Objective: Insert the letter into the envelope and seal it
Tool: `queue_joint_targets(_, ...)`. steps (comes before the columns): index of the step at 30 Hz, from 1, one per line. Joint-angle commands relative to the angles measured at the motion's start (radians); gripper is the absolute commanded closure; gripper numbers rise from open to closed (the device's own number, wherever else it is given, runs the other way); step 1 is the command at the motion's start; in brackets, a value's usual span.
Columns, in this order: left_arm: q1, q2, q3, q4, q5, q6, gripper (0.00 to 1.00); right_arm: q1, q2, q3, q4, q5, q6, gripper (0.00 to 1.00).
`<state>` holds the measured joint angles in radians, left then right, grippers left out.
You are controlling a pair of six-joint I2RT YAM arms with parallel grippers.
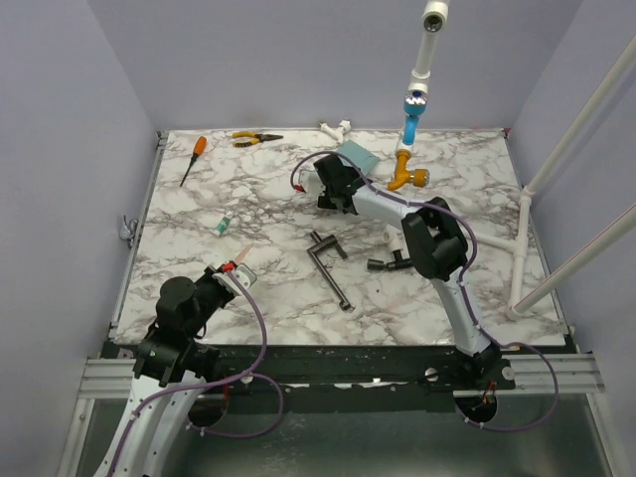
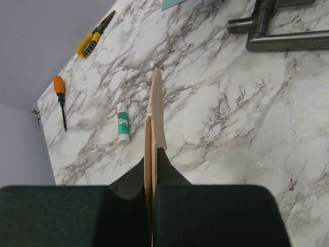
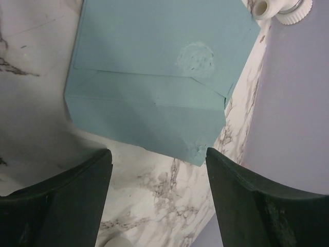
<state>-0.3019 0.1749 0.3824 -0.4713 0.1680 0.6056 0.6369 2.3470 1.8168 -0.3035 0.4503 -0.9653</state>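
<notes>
The teal envelope (image 1: 357,155) lies flat at the far middle of the marble table, with fold lines across it in the right wrist view (image 3: 154,82). My right gripper (image 1: 332,179) hovers just short of it, open and empty, its jaws (image 3: 158,154) wide apart on either side of the envelope's near edge. My left gripper (image 1: 235,270) is at the near left, shut on the tan letter (image 2: 154,118), which stands edge-on between the fingers and sticks out past them. The letter's tip shows in the top view (image 1: 242,254).
A glue stick (image 1: 225,226) lies left of centre. An orange screwdriver (image 1: 193,159) and yellow pliers (image 1: 254,138) lie at the far left. A dark bent metal pipe (image 1: 329,266) lies mid-table. White pipes and an orange-blue fitting (image 1: 407,169) stand at the back right.
</notes>
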Motion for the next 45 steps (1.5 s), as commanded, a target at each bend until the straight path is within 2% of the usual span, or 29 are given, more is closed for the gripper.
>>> queue_joint_targets(1,0.006,0.0,-0.014,0.018,0.021,-0.012,1.0,-0.028,0.052,-0.006,0.061,-0.053,-0.074,0.26)
queue_joint_targets(3,0.007,-0.001,-0.012,0.017,0.021,-0.013,1.0,-0.029,0.064,-0.008,0.064,-0.055,-0.086,0.35)
queue_joint_targets(6,0.007,-0.001,-0.01,0.018,0.022,-0.013,1.0,-0.032,0.075,-0.013,0.074,-0.047,-0.097,0.6)
queue_joint_targets(15,0.012,-0.007,-0.011,0.019,0.022,-0.013,1.0,-0.031,0.029,-0.058,0.138,-0.063,-0.114,0.92)
queue_joint_targets(18,0.013,-0.011,-0.01,0.02,0.022,-0.011,1.0,-0.024,-0.022,-0.079,0.168,-0.074,-0.112,0.99)
queue_joint_targets(23,0.018,-0.011,0.016,0.028,0.015,-0.011,1.0,0.013,-0.16,-0.175,0.285,-0.075,-0.136,0.99)
queue_joint_targets(30,0.042,-0.008,0.084,0.029,0.006,-0.107,1.0,0.103,-0.394,-0.352,0.391,-0.121,-0.141,0.99)
queue_joint_targets(38,0.072,0.003,0.149,0.03,-0.041,-0.185,1.0,0.292,-0.633,-0.624,0.396,-0.235,-0.149,0.99)
queue_joint_targets(41,0.08,0.006,0.171,0.03,-0.044,-0.209,1.0,0.38,-0.7,-0.737,0.449,-0.213,-0.159,0.99)
queue_joint_targets(45,0.088,0.006,0.18,0.03,-0.047,-0.204,1.0,0.519,-0.76,-0.84,0.427,-0.223,-0.144,0.99)
